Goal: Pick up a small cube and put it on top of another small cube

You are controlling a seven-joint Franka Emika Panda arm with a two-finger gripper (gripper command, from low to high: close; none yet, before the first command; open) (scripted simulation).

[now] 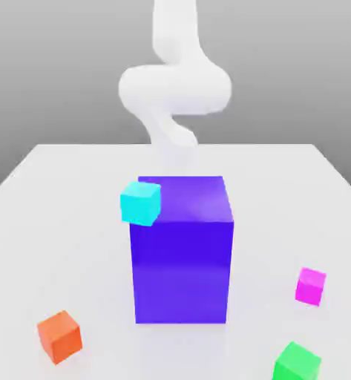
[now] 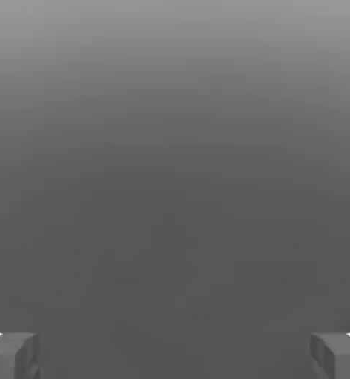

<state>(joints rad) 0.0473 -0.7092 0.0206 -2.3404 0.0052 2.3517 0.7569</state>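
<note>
Fingers [image 2: 175, 355] stand wide apart and hold nothing — in the hand view you see both tips against plain grey. Your cubes are scattered: the cyan cube [image 1: 141, 202] sits at the upper corner of the big purple block [image 1: 182, 249], on the exterior view's left, though you cannot tell whether it rests on the block or behind it. The orange cube [image 1: 60, 336], magenta cube [image 1: 311, 286] and green cube [image 1: 297, 364] lie well apart on the bench [image 1: 67, 193]. The arm [image 1: 174, 85] rises behind the block, so a low reach forward risks clipping it. Misjudge the cyan cube's depth and you close on air.
</note>
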